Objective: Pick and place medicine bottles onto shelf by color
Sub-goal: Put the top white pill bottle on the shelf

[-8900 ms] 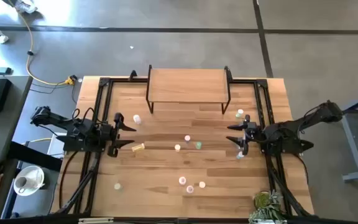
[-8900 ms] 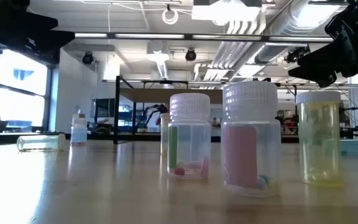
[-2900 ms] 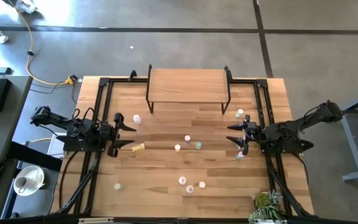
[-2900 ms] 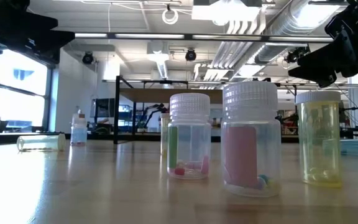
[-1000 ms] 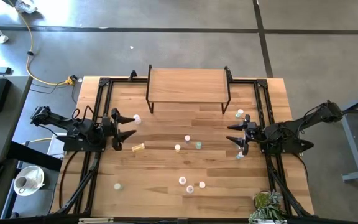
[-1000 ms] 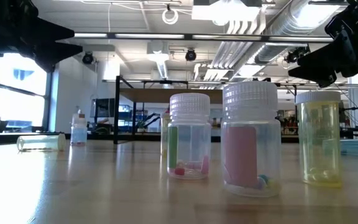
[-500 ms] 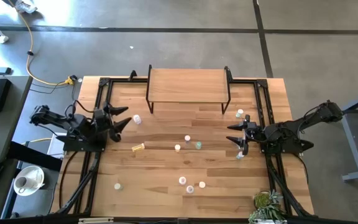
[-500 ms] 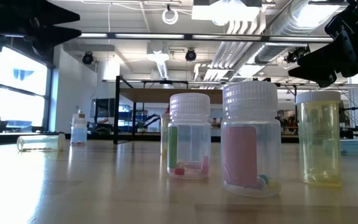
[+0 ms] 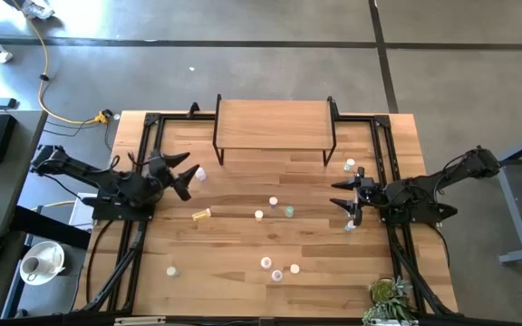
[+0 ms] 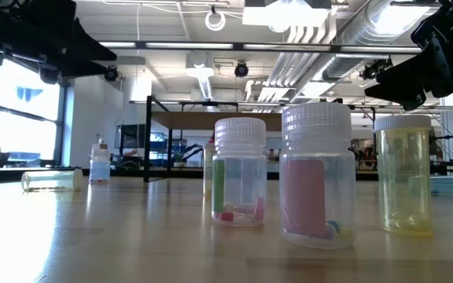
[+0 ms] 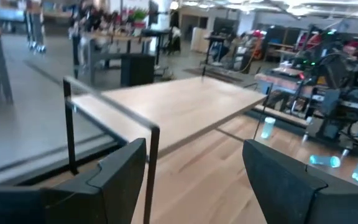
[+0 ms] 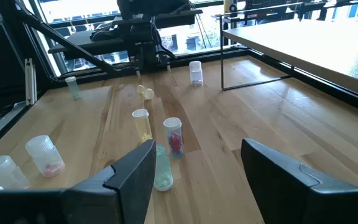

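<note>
Small medicine bottles stand scattered on the wooden table: a white one [image 9: 199, 172], a yellow one lying on its side [image 9: 202, 215], three mid-table [image 9: 274, 208], three near the front [image 9: 279, 268]. The shelf [image 9: 275, 124] stands on black legs at the far edge, its board bare. My left gripper [image 9: 184, 174] hovers open above the table's left side, close to the white bottle, and faces the shelf [image 11: 185, 106]. My right gripper [image 9: 340, 194] waits open at the table's right side and looks across the bottles [image 12: 172, 138].
Black frame rails [image 9: 148, 163] run along both sides of the table. One bottle stands behind my right gripper and one [image 9: 350, 225] just in front of it. A lone bottle [image 9: 170, 270] stands front left. A plant [image 9: 386, 294] sits at the front right corner.
My left gripper has swung round from pointing across the table toward the shelf at the far edge, and stays open. My right arm has kept still. No bottle has moved.
</note>
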`<action>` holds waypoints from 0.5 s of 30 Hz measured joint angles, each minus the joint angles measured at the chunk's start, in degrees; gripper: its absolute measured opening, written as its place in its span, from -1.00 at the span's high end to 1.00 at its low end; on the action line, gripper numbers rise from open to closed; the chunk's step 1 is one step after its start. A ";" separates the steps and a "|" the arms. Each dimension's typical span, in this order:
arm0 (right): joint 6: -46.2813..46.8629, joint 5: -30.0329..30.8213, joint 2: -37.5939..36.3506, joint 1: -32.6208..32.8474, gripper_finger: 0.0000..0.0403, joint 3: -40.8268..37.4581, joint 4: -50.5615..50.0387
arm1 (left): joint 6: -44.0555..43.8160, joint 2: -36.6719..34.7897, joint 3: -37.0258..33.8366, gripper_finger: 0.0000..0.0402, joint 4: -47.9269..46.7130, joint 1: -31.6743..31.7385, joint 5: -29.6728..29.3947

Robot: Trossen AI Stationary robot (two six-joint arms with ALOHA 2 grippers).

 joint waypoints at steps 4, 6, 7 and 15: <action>-0.01 0.00 0.02 0.00 -0.13 0.00 -0.02 | -5.48 3.19 0.00 -0.28 0.02 2.49 0.89; -0.02 0.01 0.01 0.00 -0.13 -0.02 -0.01 | -6.56 4.25 0.01 -0.28 0.02 4.14 2.98; -0.01 0.00 0.02 0.00 -0.13 -0.01 -0.01 | -6.91 4.63 0.20 -0.28 -0.27 5.04 4.25; -0.01 0.01 0.01 0.00 -0.13 0.00 -0.01 | -15.72 7.58 11.83 -0.28 -20.59 12.70 11.41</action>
